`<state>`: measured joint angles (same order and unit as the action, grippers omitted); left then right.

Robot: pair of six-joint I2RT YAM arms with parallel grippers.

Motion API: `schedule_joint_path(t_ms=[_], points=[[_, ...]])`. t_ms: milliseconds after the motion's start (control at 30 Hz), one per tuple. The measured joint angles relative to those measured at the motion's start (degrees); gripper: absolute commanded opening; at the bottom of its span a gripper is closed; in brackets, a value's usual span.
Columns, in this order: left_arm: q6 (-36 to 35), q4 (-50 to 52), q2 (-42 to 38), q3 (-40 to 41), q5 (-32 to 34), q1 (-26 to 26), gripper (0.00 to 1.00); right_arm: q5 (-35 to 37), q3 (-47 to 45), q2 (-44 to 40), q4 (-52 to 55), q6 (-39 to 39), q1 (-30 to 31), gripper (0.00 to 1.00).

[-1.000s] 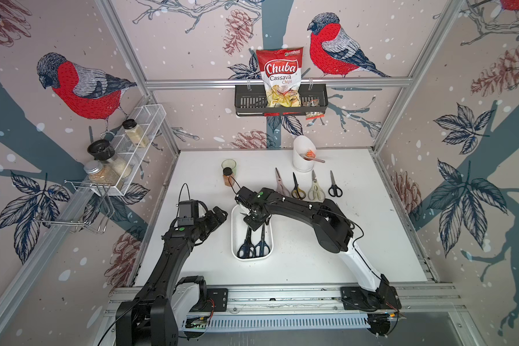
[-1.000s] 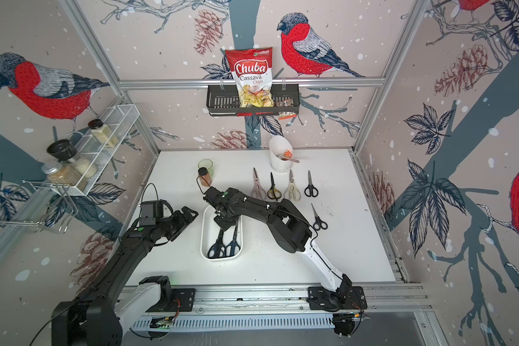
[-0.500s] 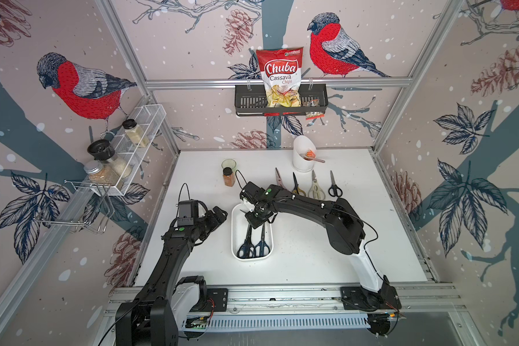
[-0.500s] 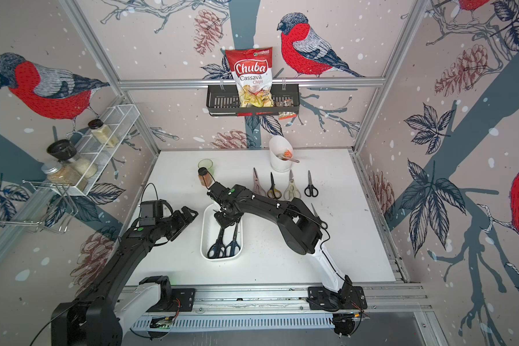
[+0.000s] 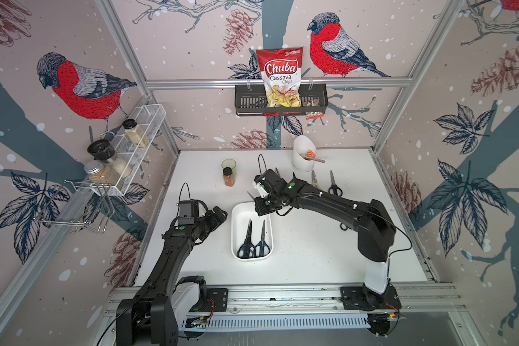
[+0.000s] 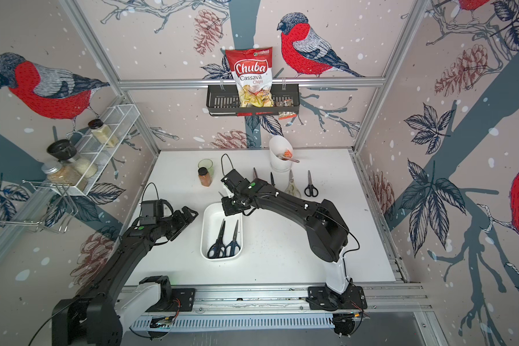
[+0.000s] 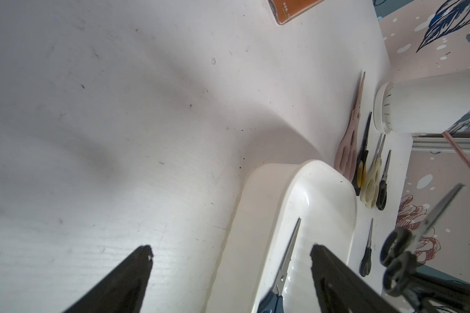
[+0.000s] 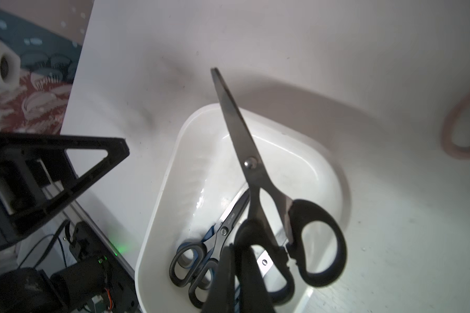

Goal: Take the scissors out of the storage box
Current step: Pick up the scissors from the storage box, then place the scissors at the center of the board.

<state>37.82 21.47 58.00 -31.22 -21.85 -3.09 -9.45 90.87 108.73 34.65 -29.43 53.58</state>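
The white table (image 5: 312, 260) carries the storage box (image 5: 243, 214), spice jar (image 5: 228, 177), holder (image 5: 300, 163) and seemingly five loose scissors (image 5: 335, 187).

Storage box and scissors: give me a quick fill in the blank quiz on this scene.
The storage box holds ___ blue-handled pairs. The right gripper is shut on a lifted pair whose handles are ___. The left gripper is ___ and holds nothing.
Missing: two, black, open.
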Motion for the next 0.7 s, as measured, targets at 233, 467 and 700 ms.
schedule_joint_path(t_ms=[233,467,700], points=[[-0.76,-1.6,3.04,-1.14,-0.22,0.0,0.95,4.52,-18.05,-13.55,0.81,-10.05,-8.72,0.0],[-0.74,-2.69,4.59,-1.4,-0.52,0.0,0.95,6.16,-31.58,-22.38,2.89,-12.52,-16.59,0.0],[-0.72,-3.21,4.76,-1.4,-0.55,0.0,0.95,6.54,-40.15,-24.68,3.32,-11.82,-21.7,0.0]])
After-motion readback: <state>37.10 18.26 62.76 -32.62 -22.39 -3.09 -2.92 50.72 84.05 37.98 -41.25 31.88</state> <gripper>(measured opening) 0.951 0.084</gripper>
